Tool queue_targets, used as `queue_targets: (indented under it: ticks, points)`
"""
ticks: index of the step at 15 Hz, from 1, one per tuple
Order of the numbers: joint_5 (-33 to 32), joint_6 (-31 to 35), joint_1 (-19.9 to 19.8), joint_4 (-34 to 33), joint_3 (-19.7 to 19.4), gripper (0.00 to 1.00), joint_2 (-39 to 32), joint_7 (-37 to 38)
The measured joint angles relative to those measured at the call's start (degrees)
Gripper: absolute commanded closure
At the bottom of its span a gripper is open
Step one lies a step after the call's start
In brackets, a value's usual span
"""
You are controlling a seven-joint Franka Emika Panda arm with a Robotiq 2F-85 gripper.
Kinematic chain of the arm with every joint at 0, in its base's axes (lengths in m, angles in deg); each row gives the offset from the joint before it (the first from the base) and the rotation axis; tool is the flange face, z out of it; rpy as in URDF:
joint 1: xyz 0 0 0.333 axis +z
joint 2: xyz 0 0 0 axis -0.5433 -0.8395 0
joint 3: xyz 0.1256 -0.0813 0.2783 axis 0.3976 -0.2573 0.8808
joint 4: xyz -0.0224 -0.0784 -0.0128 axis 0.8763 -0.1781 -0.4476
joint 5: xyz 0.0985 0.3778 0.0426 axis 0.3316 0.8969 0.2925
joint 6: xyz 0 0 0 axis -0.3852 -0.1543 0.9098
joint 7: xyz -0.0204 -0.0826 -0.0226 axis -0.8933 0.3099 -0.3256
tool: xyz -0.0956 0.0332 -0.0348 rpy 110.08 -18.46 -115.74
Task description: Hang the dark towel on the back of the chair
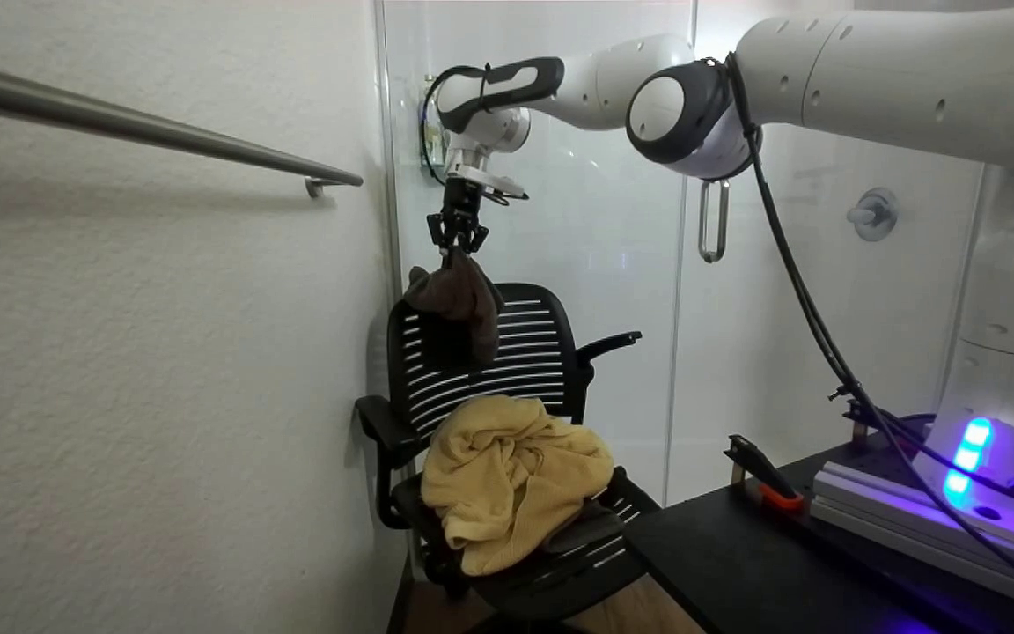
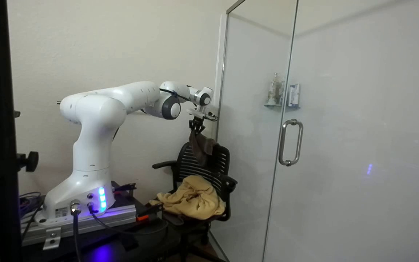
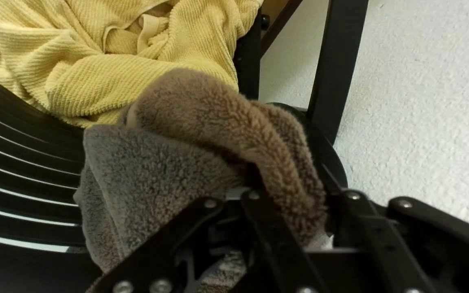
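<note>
The dark brown-grey towel (image 1: 457,291) hangs bunched from my gripper (image 1: 456,246) at the top of the black chair's back (image 1: 525,339). Part of it hangs in front of the slats; whether it rests on the top edge I cannot tell. The towel (image 2: 203,145) and chair back (image 2: 223,160) also show in an exterior view, under my gripper (image 2: 196,130). In the wrist view, a thick towel fold (image 3: 202,110) runs between the fingers of my gripper (image 3: 295,203), which is partly open and opening. The fingertips are partly hidden by cloth.
A yellow cloth (image 1: 516,475) lies heaped on the chair seat, with a dark cloth (image 1: 584,528) partly under it. A wall with a metal rail (image 1: 164,128) stands beside the chair. A glass shower door (image 2: 253,120) is behind it. A black table (image 1: 718,555) carries the arm.
</note>
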Motion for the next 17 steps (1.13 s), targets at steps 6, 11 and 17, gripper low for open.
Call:
queue_targets:
  ticks: [6, 11, 17]
  points:
    - [-1.3, -0.2, -0.3, -0.3, -1.5, 0.00, 0.5, 6.1]
    - [-5.7, -7.9, 3.0, -0.3, -4.7, 0.00, 4.1, 12.0]
    - [-3.8, -4.9, 5.1, -0.7, -3.5, 0.00, 5.2, 12.8]
